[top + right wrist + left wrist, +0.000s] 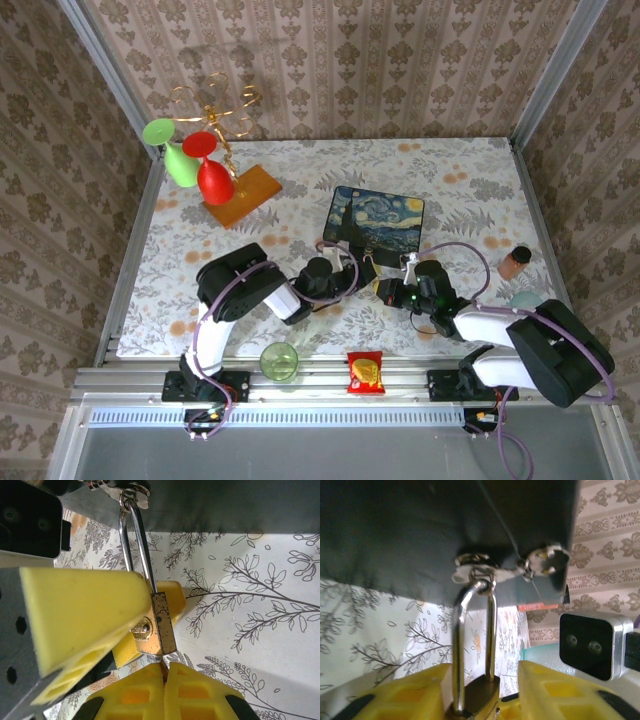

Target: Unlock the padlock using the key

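The brass padlock [161,622] sits at the box's [378,220] near edge, its steel shackle pointing far through the clasp [475,567]. The left gripper [485,672] is closing on its body with ribbed yellow fingers. The right wrist view shows the right gripper [165,670] pinching the thin dark key [163,663], which touches the padlock's near end.

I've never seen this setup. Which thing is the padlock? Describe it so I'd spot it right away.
Find the box with the starry night-sky lid mid-table. On its near side, a silvery clasp carries the padlock, sitting between the closing yellow fingers of the left gripper. Unlike the flat clasp, it is a small brass block with a long, thin U-shaped shackle.
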You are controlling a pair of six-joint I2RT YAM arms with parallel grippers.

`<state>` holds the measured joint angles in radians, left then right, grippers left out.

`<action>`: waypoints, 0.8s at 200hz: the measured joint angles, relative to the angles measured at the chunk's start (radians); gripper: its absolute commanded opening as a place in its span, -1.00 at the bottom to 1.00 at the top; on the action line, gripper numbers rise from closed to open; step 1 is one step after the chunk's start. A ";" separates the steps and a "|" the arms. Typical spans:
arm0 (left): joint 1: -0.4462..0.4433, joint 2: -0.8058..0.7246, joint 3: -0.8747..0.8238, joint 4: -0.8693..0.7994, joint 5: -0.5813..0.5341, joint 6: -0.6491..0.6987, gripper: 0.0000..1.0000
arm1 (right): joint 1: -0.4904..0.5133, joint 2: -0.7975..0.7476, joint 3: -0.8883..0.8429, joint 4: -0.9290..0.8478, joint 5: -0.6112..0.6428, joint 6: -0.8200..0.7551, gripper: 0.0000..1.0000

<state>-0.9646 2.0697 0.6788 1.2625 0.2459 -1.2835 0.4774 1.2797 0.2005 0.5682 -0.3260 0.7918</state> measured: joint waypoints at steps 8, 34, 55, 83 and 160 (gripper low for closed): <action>0.005 -0.001 -0.002 -0.003 -0.004 0.004 -0.59 | 0.000 0.003 0.000 0.007 -0.004 0.001 -1.00; 0.011 -0.002 -0.002 0.002 0.003 0.023 -0.94 | -0.009 0.003 0.001 0.009 -0.017 0.012 -1.00; 0.010 -0.002 -0.002 0.002 0.002 0.026 -1.00 | -0.020 0.003 0.001 0.008 -0.029 0.023 -1.00; 0.010 -0.003 -0.002 0.003 -0.007 0.026 -1.00 | -0.069 0.039 0.000 0.055 -0.097 0.073 -1.00; -0.002 -0.017 0.011 -0.010 -0.054 0.008 -1.00 | -0.125 0.075 0.002 0.121 -0.189 0.169 -0.26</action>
<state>-0.9668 2.0529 0.6895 1.2522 0.1921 -1.2758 0.3523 1.3548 0.2028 0.6888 -0.5152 0.9604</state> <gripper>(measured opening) 0.103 0.254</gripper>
